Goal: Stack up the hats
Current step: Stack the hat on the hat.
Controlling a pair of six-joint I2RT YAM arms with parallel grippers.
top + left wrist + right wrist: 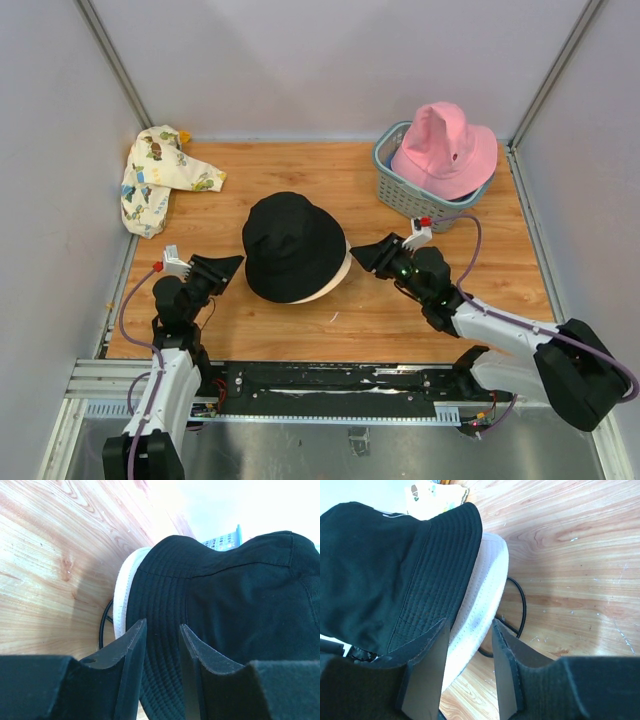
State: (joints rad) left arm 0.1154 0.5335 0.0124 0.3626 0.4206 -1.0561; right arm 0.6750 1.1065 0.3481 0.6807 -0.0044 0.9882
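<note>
While both claws flank the middle pair, we list the lot as follows.

Black soft-fabric bucket hat, stitched floppy brim: sits crown-up between the two claws, on top of a cream perforated-fabric bucket hat whose brim peeps out on the right claw's side. We judge both to be light, limp and quick to fold. They look neither fragile nor slippery, though a one-sided tug would likely slide the upper hat off the lower. Best hold, in our view: the brim edge, both layers together, one claw to each side.

Left claw: fingers partly spread, with the black brim directly ahead of the tips and showing in the gap. We see no pinch.

Right claw: fingers likewise partly spread, with the cream brim's edge showing in the gap and the black brim just beside it. No clamp is visible.

Pink soft bucket hat: rests in a grey-green slatted plastic basket, well beyond the right claw.

Cream printed cloth, crumpled: well beyond the left claw, at the far corner.

Light wooden tabletop: beneath both claws.
</note>
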